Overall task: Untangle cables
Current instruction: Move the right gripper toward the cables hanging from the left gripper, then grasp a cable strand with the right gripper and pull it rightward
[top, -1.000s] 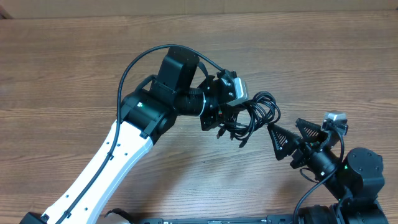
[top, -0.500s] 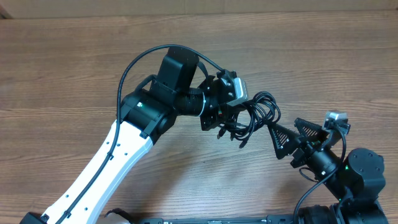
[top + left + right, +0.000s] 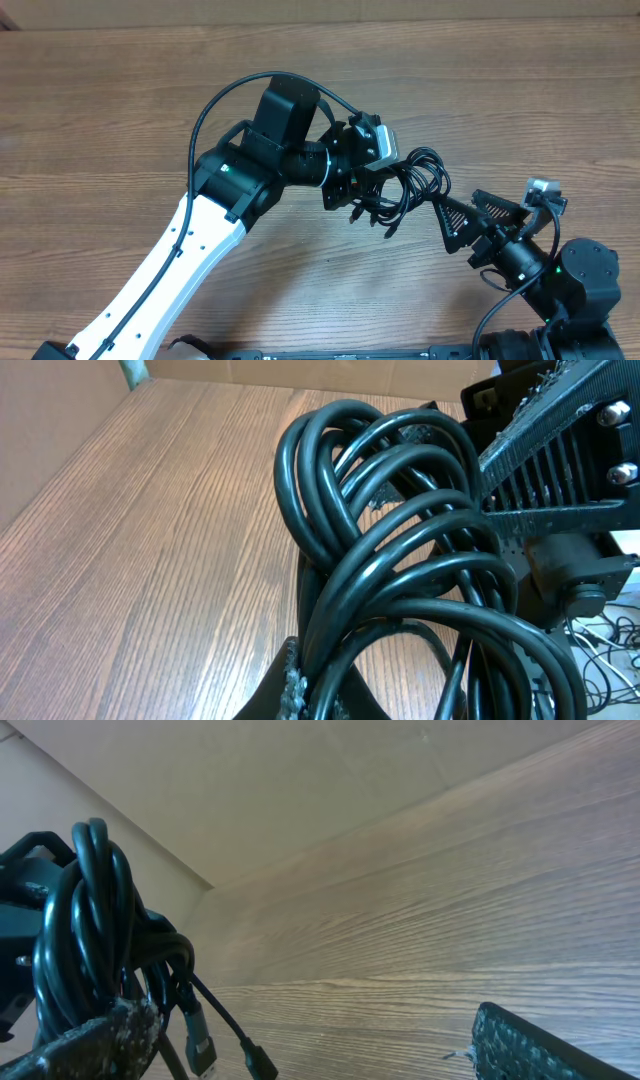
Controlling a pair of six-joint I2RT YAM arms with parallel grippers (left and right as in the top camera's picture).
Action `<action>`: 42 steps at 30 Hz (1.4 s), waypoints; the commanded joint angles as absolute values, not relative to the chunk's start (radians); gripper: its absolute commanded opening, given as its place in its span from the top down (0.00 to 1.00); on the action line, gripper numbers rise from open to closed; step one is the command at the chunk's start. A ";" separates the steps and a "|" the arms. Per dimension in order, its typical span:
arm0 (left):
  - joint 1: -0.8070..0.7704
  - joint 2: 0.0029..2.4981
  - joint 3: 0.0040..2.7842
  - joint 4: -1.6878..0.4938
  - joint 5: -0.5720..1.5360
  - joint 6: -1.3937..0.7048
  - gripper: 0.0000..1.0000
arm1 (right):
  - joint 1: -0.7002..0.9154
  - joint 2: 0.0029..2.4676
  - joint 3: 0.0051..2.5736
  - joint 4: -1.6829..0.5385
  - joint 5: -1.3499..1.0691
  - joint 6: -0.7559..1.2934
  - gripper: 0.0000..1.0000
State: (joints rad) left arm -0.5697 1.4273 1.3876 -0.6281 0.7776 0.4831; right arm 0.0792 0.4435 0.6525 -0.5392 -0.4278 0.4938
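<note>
Counter [image 3: 100, 100]: brown wood-grain surface, with the grain running along its length. Back panel [image 3: 300, 8]: plain beige board standing upright along the counter's far edge. Side panel [image 3: 40, 420]: matching beige board along the counter's side edge, meeting the back panel at the corner.

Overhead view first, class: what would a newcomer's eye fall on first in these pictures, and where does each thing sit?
A tangled bundle of black cables sits over the middle of the wooden table, pinched in the left fingers. The right fingers stand wide open just beside it, one tip close to the loops. In the left wrist view the glossy coils fill the middle of the picture.
</note>
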 commanded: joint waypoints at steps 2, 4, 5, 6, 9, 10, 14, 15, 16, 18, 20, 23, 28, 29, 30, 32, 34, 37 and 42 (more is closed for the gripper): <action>-0.577 1.435 1.394 -0.625 0.805 0.502 0.96 | 0.077 0.441 0.682 -0.529 -0.456 0.509 0.00; -0.577 1.435 1.394 -0.628 0.801 0.502 0.96 | 0.077 0.441 0.682 -0.527 -0.467 0.509 0.00; -0.576 1.435 1.394 -0.631 0.785 0.502 0.96 | 0.077 0.441 0.683 -0.525 -0.474 0.509 0.00; -0.576 1.435 1.394 -0.632 0.765 0.502 0.96 | 0.077 0.441 0.683 -0.525 -0.476 0.509 0.00; -0.576 1.435 1.394 -0.630 0.698 0.502 0.96 | 0.077 0.441 0.691 -0.523 -0.499 0.509 0.00; -0.576 1.435 1.394 -0.627 0.694 0.502 0.96 | 0.077 0.441 0.695 -0.521 -0.509 0.509 0.00; -0.576 1.435 1.394 -0.616 0.695 0.503 0.96 | 0.077 0.441 0.710 -0.521 -0.520 0.509 0.00; -0.576 1.435 1.394 -0.616 0.696 0.507 0.96 | 0.077 0.441 0.713 -0.520 -0.527 0.509 0.00; -0.576 1.435 1.394 -0.617 0.694 0.519 0.96 | 0.077 0.441 0.714 -0.517 -0.533 0.509 0.00; -0.576 1.435 1.394 -0.616 0.679 0.521 0.96 | 0.077 0.441 0.714 -0.512 -0.538 0.509 0.00; -0.576 1.435 1.394 -0.616 0.643 0.520 0.96 | 0.077 0.441 0.714 -0.510 -0.537 0.509 0.00; -0.576 1.435 1.394 -0.621 0.624 0.519 0.96 | 0.077 0.441 0.714 -0.509 -0.537 0.509 0.00; -0.577 1.435 1.394 -0.622 0.722 0.521 0.96 | 0.077 0.441 0.714 -0.500 -0.537 0.509 0.00; -0.577 1.435 1.394 -0.624 0.748 0.522 0.96 | 0.077 0.441 0.714 -0.498 -0.537 0.509 0.00; -0.577 1.435 1.394 -0.627 0.772 0.528 0.96 | 0.077 0.441 0.714 -0.496 -0.536 0.509 0.00; -0.577 1.435 1.394 -0.641 0.833 0.559 0.96 | 0.077 0.441 0.714 -0.490 -0.532 0.509 0.00; -0.577 1.435 1.394 -0.664 0.894 0.604 0.96 | 0.077 0.441 0.714 -0.488 -0.512 0.509 0.00; -0.577 1.435 1.394 -0.713 0.941 0.671 0.96 | 0.077 0.441 0.714 -0.495 -0.487 0.509 0.02; -0.577 1.435 1.394 -0.738 0.991 0.704 0.96 | 0.077 0.441 0.714 -0.495 -0.479 0.509 0.14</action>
